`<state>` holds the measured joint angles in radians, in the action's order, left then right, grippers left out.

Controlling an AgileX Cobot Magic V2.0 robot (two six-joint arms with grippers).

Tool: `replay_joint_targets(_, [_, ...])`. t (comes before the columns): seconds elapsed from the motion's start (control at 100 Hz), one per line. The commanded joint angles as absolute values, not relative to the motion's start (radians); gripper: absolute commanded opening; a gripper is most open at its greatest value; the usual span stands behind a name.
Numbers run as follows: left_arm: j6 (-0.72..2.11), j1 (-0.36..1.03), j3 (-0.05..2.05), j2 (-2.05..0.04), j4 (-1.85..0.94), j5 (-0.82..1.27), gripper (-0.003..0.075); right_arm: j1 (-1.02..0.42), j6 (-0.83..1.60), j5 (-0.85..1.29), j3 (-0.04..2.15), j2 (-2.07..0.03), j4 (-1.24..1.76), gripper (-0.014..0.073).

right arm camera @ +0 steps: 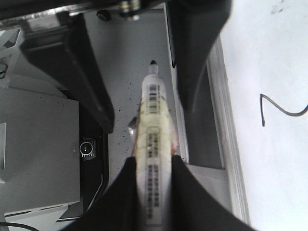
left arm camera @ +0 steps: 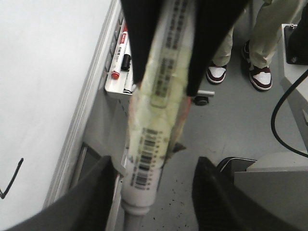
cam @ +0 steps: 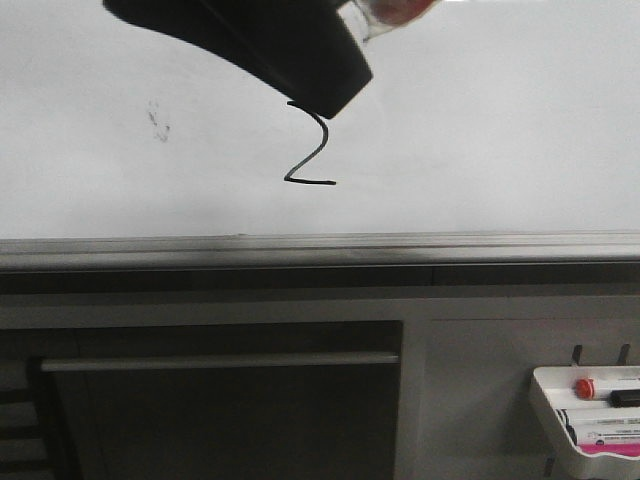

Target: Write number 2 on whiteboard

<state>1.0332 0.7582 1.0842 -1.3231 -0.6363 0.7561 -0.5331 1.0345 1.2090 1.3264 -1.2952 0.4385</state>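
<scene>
The whiteboard (cam: 480,130) fills the upper front view above its grey rail (cam: 320,250). The number 2 (cam: 310,182) is drawn in thin black line; its top is just below a dark gripper finger (cam: 250,40). The 2 also shows in the right wrist view (right arm camera: 262,110), and one stroke shows in the left wrist view (left arm camera: 12,179). My right gripper (right arm camera: 153,161) is shut on a white barcode-labelled marker (right arm camera: 153,125), off the board. My left gripper (left arm camera: 155,163) is open, its fingers wide apart on either side of the marker (left arm camera: 159,110) near its tip.
A faint dark smudge (cam: 158,120) lies left of the 2. A small white marker tray (cam: 545,410) with several markers hangs at the lower right, beside a dark cabinet (cam: 220,410). A person's shoes (left arm camera: 262,77) and a black cable (left arm camera: 279,110) are on the floor.
</scene>
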Motion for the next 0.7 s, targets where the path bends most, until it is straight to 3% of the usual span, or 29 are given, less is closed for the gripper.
replay_joint_targets(0.0, [1.033, 0.755, 1.116, -1.297, -0.681, 0.725, 0.0212, -0.533, 1.047, 1.174, 1.349, -1.277, 0.467, 0.0004])
replay_joint_targets(0.18, [1.033, 0.755, 1.116, -1.297, -0.681, 0.723, 0.0065, -0.533, 1.047, 1.184, 1.349, -1.277, 0.467, 0.0004])
replay_joint_targets(0.38, [1.033, 0.755, 1.116, -1.297, -0.681, 0.723, 0.0, -0.533, 1.047, 1.187, 1.349, -1.277, 0.467, 0.0016])
replay_joint_targets(0.48, [1.033, 0.755, 1.116, -1.297, -0.681, 0.723, -0.0019, -0.531, 1.047, 1.191, 1.349, -1.277, 0.465, 0.0105])
replay_joint_targets(0.6, [1.033, 0.755, 1.116, -1.297, -0.681, 0.723, -0.0018, -0.531, 1.008, 1.191, 1.351, -1.274, 0.442, 0.0274])
replay_joint_targets(0.69, [1.033, 0.754, 1.116, -1.297, -0.681, 0.723, -0.0018, -0.531, 0.965, 1.226, 1.375, -1.273, 0.405, 0.0331])
